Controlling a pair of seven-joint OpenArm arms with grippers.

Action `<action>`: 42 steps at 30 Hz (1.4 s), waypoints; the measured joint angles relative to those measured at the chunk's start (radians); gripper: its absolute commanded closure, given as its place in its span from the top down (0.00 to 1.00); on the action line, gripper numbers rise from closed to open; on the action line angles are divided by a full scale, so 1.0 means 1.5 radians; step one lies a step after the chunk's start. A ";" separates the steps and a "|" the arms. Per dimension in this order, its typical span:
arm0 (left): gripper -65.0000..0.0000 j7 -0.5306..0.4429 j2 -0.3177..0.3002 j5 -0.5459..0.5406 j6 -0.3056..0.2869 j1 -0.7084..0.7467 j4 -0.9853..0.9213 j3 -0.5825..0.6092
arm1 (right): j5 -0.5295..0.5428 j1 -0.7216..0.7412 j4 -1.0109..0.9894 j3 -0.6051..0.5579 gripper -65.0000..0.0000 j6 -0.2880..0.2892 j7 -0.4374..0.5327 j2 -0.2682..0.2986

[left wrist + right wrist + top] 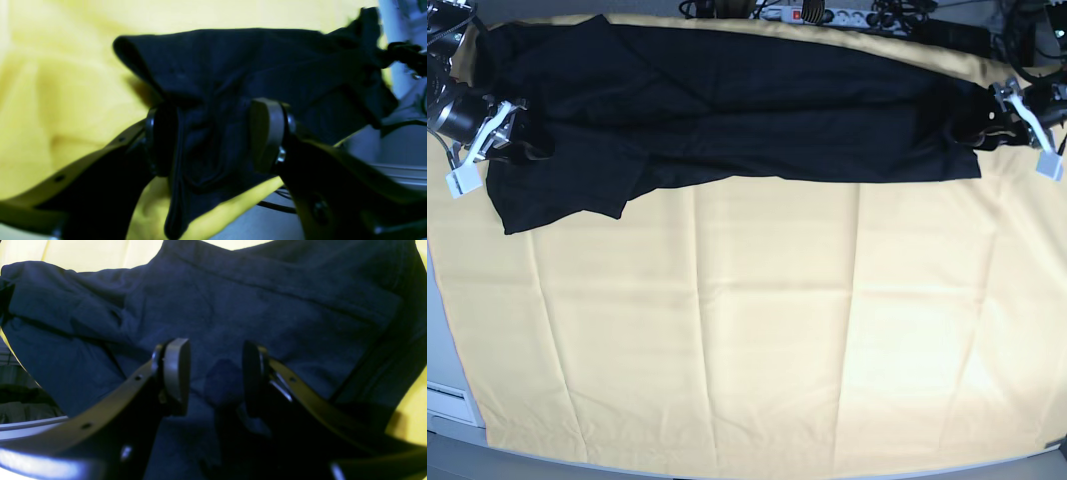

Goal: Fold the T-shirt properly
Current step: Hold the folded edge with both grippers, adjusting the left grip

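Note:
The black T-shirt (727,110) lies stretched in a long band across the far part of the yellow table cloth (757,330), one sleeve drooping at the left end. At its right end my left gripper (989,125) is part open around a thick bunch of the T-shirt (213,146), which fills the space between both pads and hangs below them. My right gripper (507,130) is at the shirt's left end. Its jaws stand apart in the right wrist view (215,376), with a small raised fold of the T-shirt (223,383) between them, close to one pad only.
A power strip (817,14) and a tangle of cables (897,15) lie behind the table's far edge. The yellow table cloth's side edges run just beyond both grippers. Grey floor (442,340) shows at the left.

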 measured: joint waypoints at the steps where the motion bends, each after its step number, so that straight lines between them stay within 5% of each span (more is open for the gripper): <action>1: 0.56 0.000 0.000 -0.001 0.000 0.000 0.000 0.000 | 0.000 0.000 0.000 0.000 0.41 0.000 0.000 0.000; 8: 0.56 0.000 0.000 0.017 -0.030 0.000 0.000 0.000 | 0.000 0.000 0.000 0.000 0.41 0.000 0.000 0.000; 13: 0.56 -0.019 0.002 0.094 -0.004 0.000 0.000 0.000 | 0.000 0.000 0.000 0.000 0.41 0.000 0.000 0.000; 21: 0.56 0.007 0.015 -0.016 -0.010 0.000 0.000 0.000 | 0.001 0.000 0.000 0.000 0.41 0.000 -0.006 0.000; 25: 0.56 0.015 0.030 -0.016 -0.013 0.000 0.000 0.000 | 0.000 -0.001 0.000 0.000 0.41 0.000 -0.011 0.000; 28: 0.45 0.015 0.033 -0.016 -0.014 0.000 0.000 0.000 | 0.000 -0.001 0.000 0.000 0.41 0.000 -0.011 0.000; 32: 0.02 0.010 0.033 -0.016 -0.034 -0.002 0.000 0.000 | 0.000 -0.001 0.000 0.000 0.41 0.000 -0.011 0.000; 42: 0.00 0.009 0.024 -0.016 -0.035 -0.026 0.000 -0.009 | 0.035 -0.001 0.000 0.000 0.41 0.000 -0.011 0.000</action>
